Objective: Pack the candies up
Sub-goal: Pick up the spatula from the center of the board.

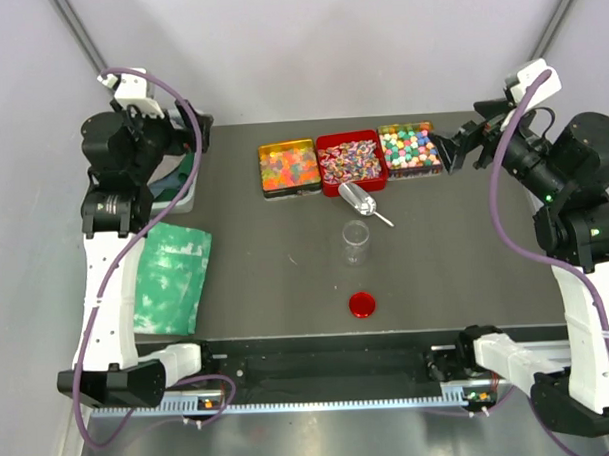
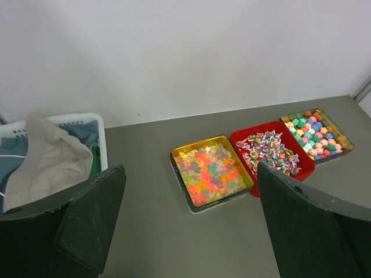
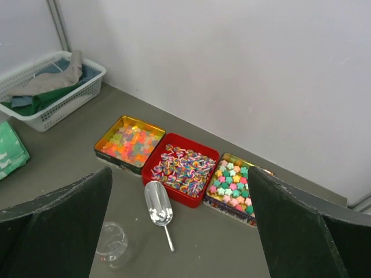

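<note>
The dark table (image 1: 287, 289) carries everything, and the red tray (image 1: 351, 163) near its far edge is the landmark. The left claw (image 2: 190, 185) hangs raised, well to the left of the red tray, with its fingers spread wide and nothing between them. The right claw (image 1: 450, 148) hovers to the right of the red tray, its fingers also apart and bare.

A green bag (image 1: 171, 278) lies flat, well to the near left of the red tray. A white basket (image 3: 55, 95) of cloth sits far to its left. A gold tray (image 1: 288, 169) touches the red tray's left side, and a third tray (image 1: 411, 149) touches its right.

The candies (image 3: 184, 169) fill all three trays: orange-yellow gummies in the gold one, rainbow-striped pieces in the red one, pastel pieces in the third.

A clear cup (image 1: 356, 243) stands upright on the near side of the red tray. A metal scoop (image 1: 359, 199) lies between the cup and the red tray. A red lid (image 1: 363, 305) lies flat, nearer than the cup.
</note>
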`<state>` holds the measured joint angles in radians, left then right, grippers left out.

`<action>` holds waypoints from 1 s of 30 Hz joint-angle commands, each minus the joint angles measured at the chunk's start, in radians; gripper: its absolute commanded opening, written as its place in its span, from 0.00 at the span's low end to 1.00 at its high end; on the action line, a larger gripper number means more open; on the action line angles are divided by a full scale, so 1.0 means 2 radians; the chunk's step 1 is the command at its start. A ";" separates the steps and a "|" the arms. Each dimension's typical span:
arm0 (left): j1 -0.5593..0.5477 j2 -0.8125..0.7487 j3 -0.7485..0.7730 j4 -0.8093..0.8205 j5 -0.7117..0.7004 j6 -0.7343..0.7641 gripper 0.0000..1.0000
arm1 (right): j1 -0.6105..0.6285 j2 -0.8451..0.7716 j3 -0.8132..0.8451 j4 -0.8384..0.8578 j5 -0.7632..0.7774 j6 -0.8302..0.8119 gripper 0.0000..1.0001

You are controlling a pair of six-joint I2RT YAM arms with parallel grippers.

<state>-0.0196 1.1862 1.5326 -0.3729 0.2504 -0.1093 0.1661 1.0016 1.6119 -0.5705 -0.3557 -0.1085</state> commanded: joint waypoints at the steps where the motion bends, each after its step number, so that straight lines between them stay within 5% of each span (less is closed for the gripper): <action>1: 0.003 -0.009 -0.014 0.038 0.052 -0.005 0.99 | -0.002 -0.005 -0.006 0.001 -0.033 -0.043 0.99; 14: 0.001 0.039 -0.105 0.120 0.183 0.023 0.99 | -0.001 0.108 -0.227 0.123 -0.012 -0.128 0.98; 23: 0.000 0.044 -0.150 0.130 0.202 0.032 0.99 | 0.001 0.210 -0.238 0.128 -0.086 -0.177 0.98; 30: -0.002 0.048 -0.159 0.130 0.207 0.032 0.99 | 0.012 0.278 -0.224 0.109 -0.080 -0.197 0.84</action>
<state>-0.0208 1.2861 1.2217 -0.1783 0.6357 -0.0540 0.1711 1.4933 1.1206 -0.3607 -0.4847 -0.4519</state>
